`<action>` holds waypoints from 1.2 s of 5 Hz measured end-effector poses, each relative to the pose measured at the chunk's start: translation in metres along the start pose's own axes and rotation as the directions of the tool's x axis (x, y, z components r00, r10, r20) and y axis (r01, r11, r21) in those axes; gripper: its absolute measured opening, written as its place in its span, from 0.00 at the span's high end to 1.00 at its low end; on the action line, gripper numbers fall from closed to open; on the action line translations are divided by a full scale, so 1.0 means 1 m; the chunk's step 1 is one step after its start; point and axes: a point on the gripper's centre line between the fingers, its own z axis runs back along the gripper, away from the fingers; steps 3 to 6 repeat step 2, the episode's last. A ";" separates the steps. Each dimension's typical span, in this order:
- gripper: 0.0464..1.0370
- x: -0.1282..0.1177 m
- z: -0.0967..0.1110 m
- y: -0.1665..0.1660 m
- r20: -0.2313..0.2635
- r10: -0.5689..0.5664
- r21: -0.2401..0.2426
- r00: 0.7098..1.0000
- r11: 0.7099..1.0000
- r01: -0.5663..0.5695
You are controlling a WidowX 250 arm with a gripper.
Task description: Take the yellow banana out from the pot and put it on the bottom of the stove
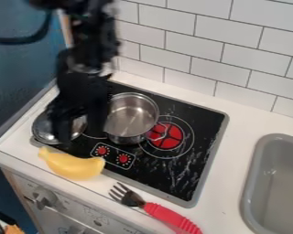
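The black gripper (80, 134) hangs over the stove's left part, its two fingers apart with nothing between them. Below and slightly left of it, the yellow banana (72, 165) lies on the white counter along the stove's front edge, near the control knobs. The metal pot (132, 117) stands on the black stove (188, 171), just right of the gripper, and its visible inside holds nothing. Part of the pot's left side is hidden behind the gripper.
A silver lid or pan (44, 129) is partly behind the gripper at the stove's left edge. A fork with a red handle (172, 218) lies at the front. The grey sink (253, 183) is at the right, and a tiled wall (192, 48) rises behind.
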 end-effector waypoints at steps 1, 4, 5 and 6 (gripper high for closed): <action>0.04 -0.016 0.026 -0.034 0.113 -0.211 -0.061 0.971 0.974 0.219; 0.04 -0.033 0.039 -0.055 0.183 -0.429 -0.072 0.885 0.891 0.447; 0.04 -0.033 0.039 -0.055 0.183 -0.429 -0.072 0.885 0.891 0.447; 0.04 -0.033 0.039 -0.055 0.183 -0.429 -0.072 0.885 0.891 0.447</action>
